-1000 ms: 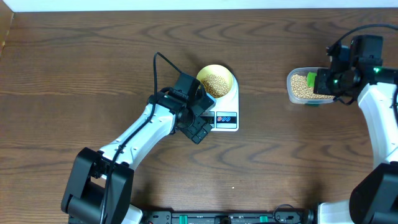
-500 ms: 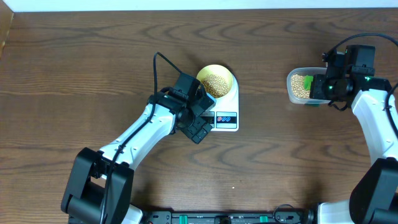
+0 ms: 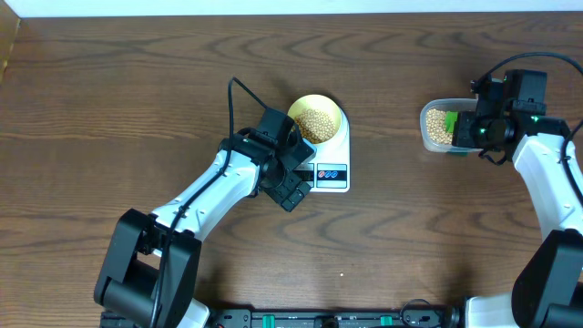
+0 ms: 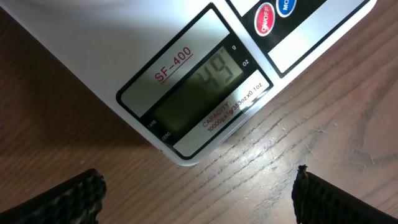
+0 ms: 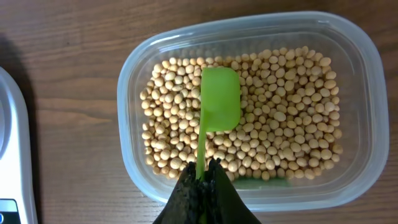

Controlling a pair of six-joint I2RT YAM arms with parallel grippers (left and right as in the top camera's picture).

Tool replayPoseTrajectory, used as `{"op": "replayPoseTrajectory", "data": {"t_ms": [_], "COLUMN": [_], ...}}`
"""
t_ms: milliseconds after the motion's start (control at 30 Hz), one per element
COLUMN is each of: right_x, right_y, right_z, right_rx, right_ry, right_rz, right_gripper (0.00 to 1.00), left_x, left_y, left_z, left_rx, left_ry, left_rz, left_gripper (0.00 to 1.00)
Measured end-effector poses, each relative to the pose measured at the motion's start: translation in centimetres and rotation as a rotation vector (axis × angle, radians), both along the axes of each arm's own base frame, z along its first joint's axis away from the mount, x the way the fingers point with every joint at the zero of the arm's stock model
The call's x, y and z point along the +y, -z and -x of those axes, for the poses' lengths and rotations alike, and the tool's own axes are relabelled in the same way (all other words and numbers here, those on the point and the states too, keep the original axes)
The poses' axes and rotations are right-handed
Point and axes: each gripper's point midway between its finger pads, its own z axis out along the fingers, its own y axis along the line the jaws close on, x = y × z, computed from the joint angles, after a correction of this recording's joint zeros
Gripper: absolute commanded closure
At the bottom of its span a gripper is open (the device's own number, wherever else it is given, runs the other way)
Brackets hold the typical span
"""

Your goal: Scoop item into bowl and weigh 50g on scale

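Left wrist close-up: the left gripper (image 4: 196, 202) stood spread wide. Its black fingertips (image 4: 74, 199) sat at the 7 and 5 o'clock corners, with bare wooden table (image 4: 298, 137) between them. Beyond them, toward 12 o'clock, the white scale (image 4: 93, 50) filled only part of the frame. Its display (image 4: 199, 87) showed the digits 49, which could not be read from overhead.

Right wrist close-up: the right gripper (image 5: 203, 186) was pressed together on the thin handle of a green scoop (image 5: 219, 99). The scoop's head reached toward 12 o'clock over the beans (image 5: 286, 118). These were small, round and tan, and covered the floor of a clear tub (image 5: 249, 23). A sliver of the scale showed at 9 o'clock.

Only the overhead view showed the pale-yellow bowl (image 3: 340, 111). It sat on the scale's 12 o'clock end and held a heap of the same beans. The left gripper sat just beside the display end, at its 8 o'clock. The tub lay well apart at the scale's 3 o'clock, with the right gripper over the tub's 3 o'clock side.
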Motion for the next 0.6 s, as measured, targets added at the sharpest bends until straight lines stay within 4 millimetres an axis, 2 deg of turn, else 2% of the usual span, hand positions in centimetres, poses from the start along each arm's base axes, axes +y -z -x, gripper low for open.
{"op": "replayPoseTrajectory", "data": {"t_ms": [333,600], "right_x": [0.8,-1.3], "right_y": [-0.4,-1.0], "right_z": [-0.5,-0.4], "right_rx": [-0.032,-0.051], "right_ry": [-0.022,0.044], "right_rz": [-0.057,-0.154], "right_gripper": [0.99,0.99], "left_x": [0.0,0.0], "left_y": [0.0,0.0], "left_z": [0.0,0.0], "left_rx": [0.0,0.0], "left_ry": [0.0,0.0], "left_rz": [0.0,0.0], "left_gripper": [0.02,0.02]}}
